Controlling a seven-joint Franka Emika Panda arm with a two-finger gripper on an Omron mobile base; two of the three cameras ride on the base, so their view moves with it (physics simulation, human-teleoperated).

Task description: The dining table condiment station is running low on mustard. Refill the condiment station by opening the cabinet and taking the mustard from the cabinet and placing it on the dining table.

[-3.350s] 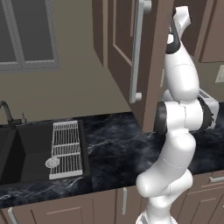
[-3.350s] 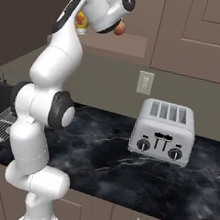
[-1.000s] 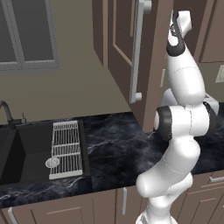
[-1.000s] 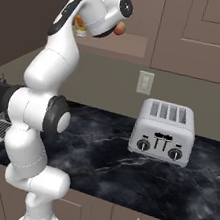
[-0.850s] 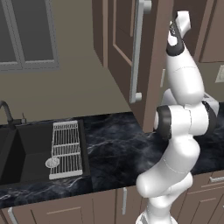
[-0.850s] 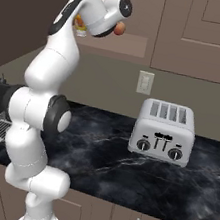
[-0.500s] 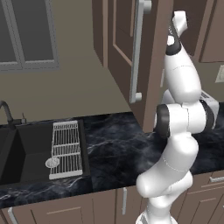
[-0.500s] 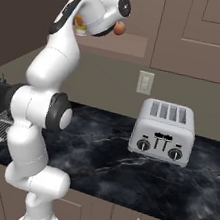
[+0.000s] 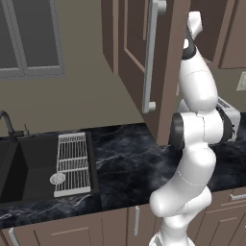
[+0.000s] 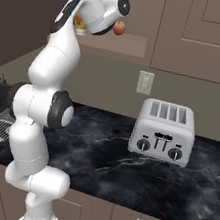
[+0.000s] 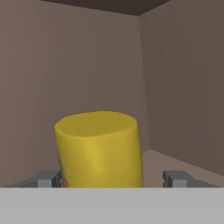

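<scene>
Jaws apart, mustard (image 11: 99, 151) base cut off.

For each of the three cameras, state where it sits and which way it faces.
Left base view: behind-left, facing the open cabinet door, sink and white arm.
Right base view: behind-right, facing the toaster, with the arm reaching up into the cabinet.
Hand view: on the gripper, facing the mustard in the cabinet.
Both base views share the arm and counter.

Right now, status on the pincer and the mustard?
Pincer open, inside the cabinet, door open. Mustard upright between the fingertips, right one clear of it. Nothing in the way.
</scene>
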